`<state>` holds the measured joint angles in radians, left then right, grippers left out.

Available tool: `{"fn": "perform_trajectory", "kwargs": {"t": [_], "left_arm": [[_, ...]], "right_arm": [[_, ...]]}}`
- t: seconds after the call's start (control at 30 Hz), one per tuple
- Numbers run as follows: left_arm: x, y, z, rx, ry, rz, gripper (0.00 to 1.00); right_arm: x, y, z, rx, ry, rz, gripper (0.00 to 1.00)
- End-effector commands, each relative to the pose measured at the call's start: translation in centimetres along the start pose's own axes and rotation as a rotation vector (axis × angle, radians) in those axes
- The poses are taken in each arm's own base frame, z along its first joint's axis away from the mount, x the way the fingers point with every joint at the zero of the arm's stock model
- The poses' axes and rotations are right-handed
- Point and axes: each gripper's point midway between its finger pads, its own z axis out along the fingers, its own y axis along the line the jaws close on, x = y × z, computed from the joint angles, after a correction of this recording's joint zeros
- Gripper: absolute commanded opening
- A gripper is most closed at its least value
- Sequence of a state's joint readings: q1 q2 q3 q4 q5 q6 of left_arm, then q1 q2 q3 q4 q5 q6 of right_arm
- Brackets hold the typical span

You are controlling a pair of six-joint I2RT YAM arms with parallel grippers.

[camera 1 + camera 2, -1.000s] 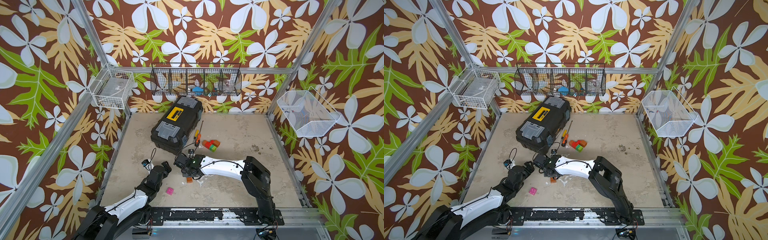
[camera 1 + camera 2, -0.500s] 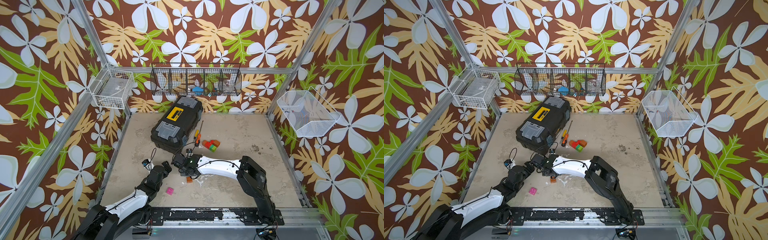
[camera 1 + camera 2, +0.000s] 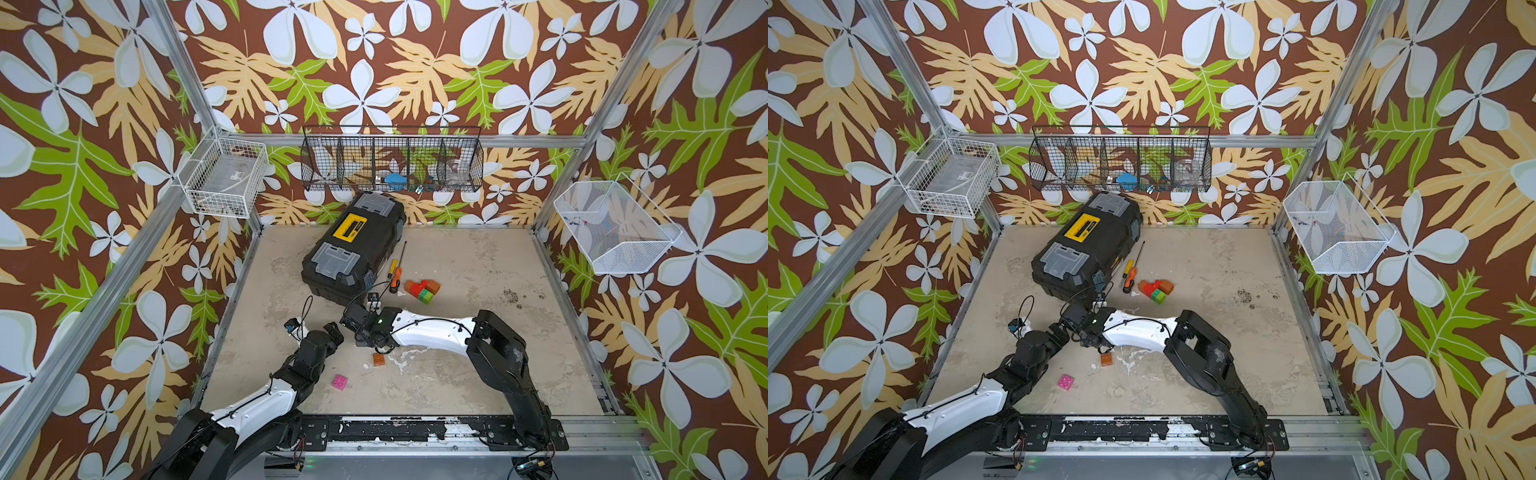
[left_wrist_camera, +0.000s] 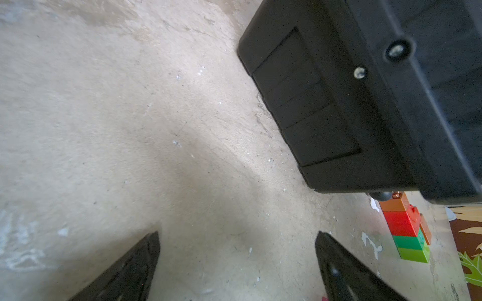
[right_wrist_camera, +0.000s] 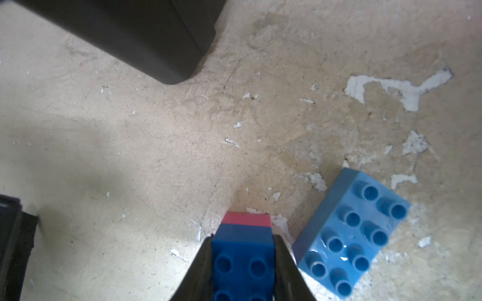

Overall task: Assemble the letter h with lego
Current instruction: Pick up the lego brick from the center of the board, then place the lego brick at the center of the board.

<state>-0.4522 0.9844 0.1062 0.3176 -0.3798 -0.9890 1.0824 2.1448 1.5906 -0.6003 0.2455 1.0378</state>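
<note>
1. In both top views you get the whole desk (image 3: 478,270). The black toolbox (image 3: 353,249) sits at the back with a screwdriver (image 3: 395,276) just beside it. Next to that is a brick cluster (image 3: 422,289) of orange-brown, red, green and lime. An orange-brown brick (image 3: 378,359) lies loose just beside the right forearm (image 3: 432,332), and a loose pink brick (image 3: 340,381) lies near the left arm. The left hand (image 3: 333,332) is close to the right wrist. Whatever the right arm's tip carries is hidden beneath it here.
2. The left wrist view settles what the top views leave unclear. Your left hand (image 4: 238,233) has its fingers spread wide over bare desk and holds nothing. The brick cluster (image 4: 404,229) shows past the toolbox corner, partly cut off by it.
3. Only the right wrist view shows the grip. Your right hand (image 5: 243,236) is clamped on a blue brick (image 5: 242,260) with a pinkish-red brick (image 5: 246,219) joined to its far end. A long light-blue brick (image 5: 352,239) lies just beside the hand, its studs facing the camera; neither top view shows it. You cannot tell whether the held bricks touch the desk.
</note>
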Motion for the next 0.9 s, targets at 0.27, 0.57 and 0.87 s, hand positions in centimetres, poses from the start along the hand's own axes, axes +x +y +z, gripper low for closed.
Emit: {"fn": "perform_trajectory", "kwargs": {"t": [0.27, 0.57, 0.87], "left_arm": [[0.5, 0.6, -0.2, -0.016, 0.025, 0.016, 0.97], [0.2, 0.5, -0.3, -0.015, 0.012, 0.030, 0.97], [0.0, 0.7, -0.3, -0.021, -0.006, 0.042, 0.97]], "right_arm": [[-2.8, -4.2, -5.8, -0.074, 0.073, -0.069, 0.12], [-3.3, -15.0, -7.1, 0.053, -0.046, -0.034, 0.13], [0.8, -16.3, -3.0, 0.000, 0.015, -0.042, 0.13]]}}
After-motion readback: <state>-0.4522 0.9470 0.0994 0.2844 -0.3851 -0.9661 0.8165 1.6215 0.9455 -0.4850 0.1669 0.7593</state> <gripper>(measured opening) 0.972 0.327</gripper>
